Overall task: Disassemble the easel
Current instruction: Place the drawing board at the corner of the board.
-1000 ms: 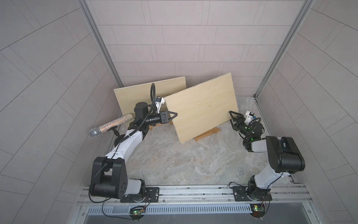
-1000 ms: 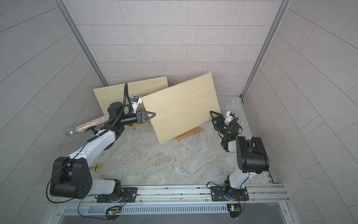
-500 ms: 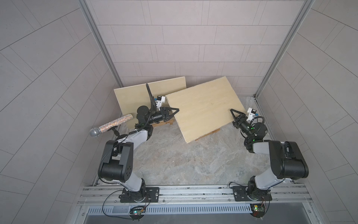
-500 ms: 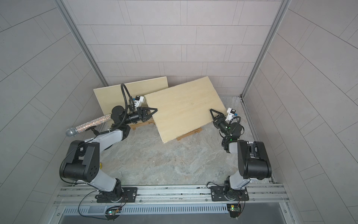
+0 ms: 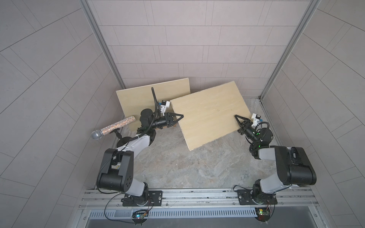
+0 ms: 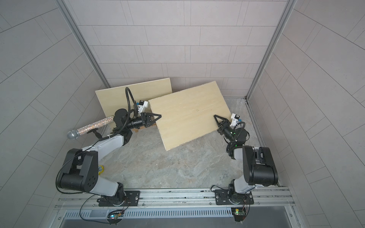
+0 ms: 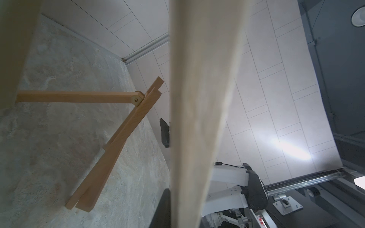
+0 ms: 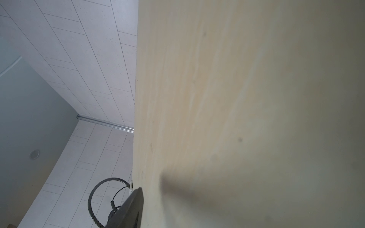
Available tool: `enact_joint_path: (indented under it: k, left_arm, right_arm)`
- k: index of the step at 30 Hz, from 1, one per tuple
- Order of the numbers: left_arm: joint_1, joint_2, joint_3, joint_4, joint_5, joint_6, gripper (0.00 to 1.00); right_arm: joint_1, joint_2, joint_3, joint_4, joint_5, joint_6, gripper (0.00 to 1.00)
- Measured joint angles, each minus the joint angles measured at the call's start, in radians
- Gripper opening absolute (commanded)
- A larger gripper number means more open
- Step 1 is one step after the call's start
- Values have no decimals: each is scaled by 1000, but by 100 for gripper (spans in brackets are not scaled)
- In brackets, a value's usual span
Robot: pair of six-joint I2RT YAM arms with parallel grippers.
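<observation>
Left tool (image 5: 180,115) is clamped on the left edge of the pale plywood board (image 5: 209,114). Right tool (image 5: 237,117) is at its right edge, grip unclear. The hinged wooden easel frame (image 7: 118,138) is behind the board on the stone-pattern worktop (image 5: 177,167). Confirm your right grip, then lift both ends level.

Top views overlook everything from above; wrist cameras hug the board (image 7: 197,98).

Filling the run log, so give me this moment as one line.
left gripper: shut on board edge | right gripper: astride opposite edge, grip unclear | easel: on floor under board
</observation>
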State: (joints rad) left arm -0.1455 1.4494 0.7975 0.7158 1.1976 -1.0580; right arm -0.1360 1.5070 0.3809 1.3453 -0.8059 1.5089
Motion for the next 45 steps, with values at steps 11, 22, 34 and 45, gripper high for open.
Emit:
enact_joint_path:
  k: [11,22,34,45]
  left_arm:
    - [-40,-97,16,-417,-45,274,0]
    - [-108,-114,141,-735,-143,405,0]
    - [-143,-160,123,-782,-214,422,0]
    - [-169,-187,84,-744,-235,457,0]
  right_arm:
    - [-30,-285,-119,-387,-31,-72,11]
    - [-74,-441,-154,-632,-51,-101,13]
    - [-115,-495,-98,-838,-108,-195,62]
    - [-112,-478,-91,-930,-134,-279,77]
